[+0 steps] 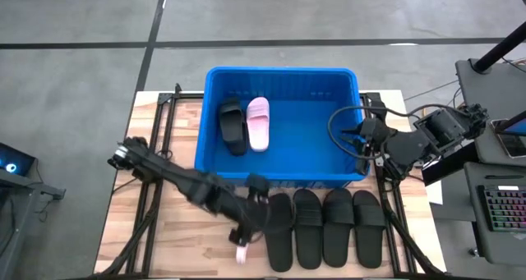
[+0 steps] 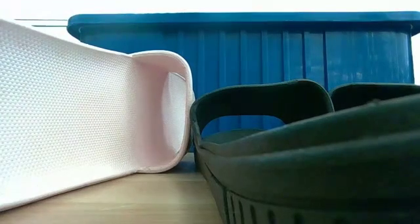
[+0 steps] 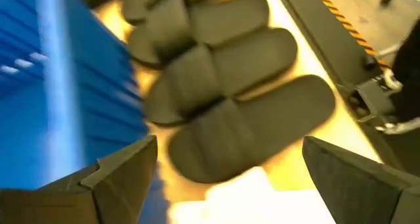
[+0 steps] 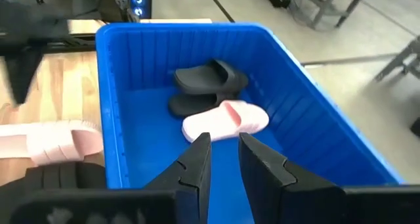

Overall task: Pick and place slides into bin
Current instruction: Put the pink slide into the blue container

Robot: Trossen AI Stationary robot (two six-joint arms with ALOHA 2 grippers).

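The blue bin (image 1: 279, 177) stands at the table's middle. Inside it lie two black slides (image 1: 233, 126) and one pink slide (image 1: 258, 122), all also seen in the right wrist view (image 4: 226, 119). Several black slides (image 1: 325, 227) lie side by side on the table in front of the bin. A second pink slide (image 1: 242, 253) lies left of them, close in the low view (image 2: 79, 112). My left gripper (image 1: 245, 231) is open above this pink slide (image 3: 239, 194), a finger on either side, apart from it. My right gripper (image 4: 223, 155) is empty over the bin's right part, its fingers a narrow gap apart.
Black metal frame rails (image 1: 160, 140) run along both sides of the table. A cable (image 1: 341, 120) loops over the bin's right wall by my right arm. A keyboard (image 1: 501, 206) and stands are off the table's right edge.
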